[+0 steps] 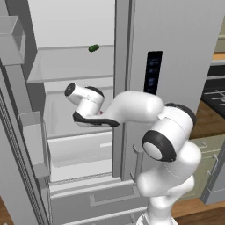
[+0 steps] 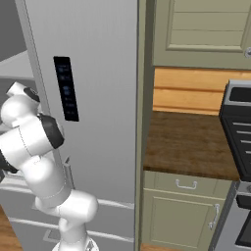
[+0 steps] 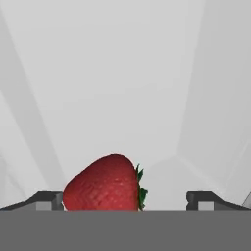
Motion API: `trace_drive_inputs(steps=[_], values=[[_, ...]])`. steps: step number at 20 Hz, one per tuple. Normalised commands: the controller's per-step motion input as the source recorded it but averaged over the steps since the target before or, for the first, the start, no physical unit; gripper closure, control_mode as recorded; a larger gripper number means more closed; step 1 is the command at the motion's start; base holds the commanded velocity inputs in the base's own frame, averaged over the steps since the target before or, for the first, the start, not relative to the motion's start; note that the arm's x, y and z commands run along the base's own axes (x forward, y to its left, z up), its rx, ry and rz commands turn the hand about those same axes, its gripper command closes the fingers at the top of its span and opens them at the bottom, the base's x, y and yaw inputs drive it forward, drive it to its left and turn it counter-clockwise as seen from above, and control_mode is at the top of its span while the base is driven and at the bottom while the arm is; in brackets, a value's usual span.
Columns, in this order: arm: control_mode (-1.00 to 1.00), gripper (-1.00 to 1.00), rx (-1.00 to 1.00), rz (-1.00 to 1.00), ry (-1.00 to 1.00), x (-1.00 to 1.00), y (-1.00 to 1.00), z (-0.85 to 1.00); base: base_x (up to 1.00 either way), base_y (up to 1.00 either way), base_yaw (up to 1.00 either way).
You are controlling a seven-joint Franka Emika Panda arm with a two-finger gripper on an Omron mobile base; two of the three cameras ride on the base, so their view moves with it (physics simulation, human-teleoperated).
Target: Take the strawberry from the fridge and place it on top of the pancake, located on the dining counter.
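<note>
The strawberry (image 3: 105,184), bright red with green leaves at its right end, lies on the white lower fridge shelf between my gripper (image 3: 125,198) tips. It sits close to the left fingertip (image 3: 49,199), with a wide gap to the right fingertip. The gripper is open. In the left base view my hand (image 1: 85,105) reaches into the open left half of the grey fridge (image 1: 176,35), above a white drawer (image 1: 81,151). The black control panel (image 1: 152,72) is on the shut right door. The pancake and dining counter are out of view.
A small dark green oblong item (image 1: 93,48) lies on the upper shelf. The open fridge door with bins (image 1: 26,132) stands at my left. Right of the fridge are a wooden countertop (image 2: 191,142) on sage cabinets and a dark stove (image 2: 240,127).
</note>
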Motion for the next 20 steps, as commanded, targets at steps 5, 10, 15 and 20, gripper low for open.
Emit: trace_drive_inputs(steps=[5,10,15,20], values=[[-1.00,-1.00,0.01,0.00,0.01,0.00,0.05,-0.72,0.00,0.00,0.00],[-1.00,1.00,0.00,0.00,0.03,-0.34,0.23,-0.77,0.00,0.00,0.00],[-1.00,1.00,0.00,0.00,0.02,-0.31,0.02,-0.51,0.00,0.00,0.00],[-1.00,1.00,0.01,0.00,0.01,-0.28,0.06,-0.13,0.00,0.00,0.00]])
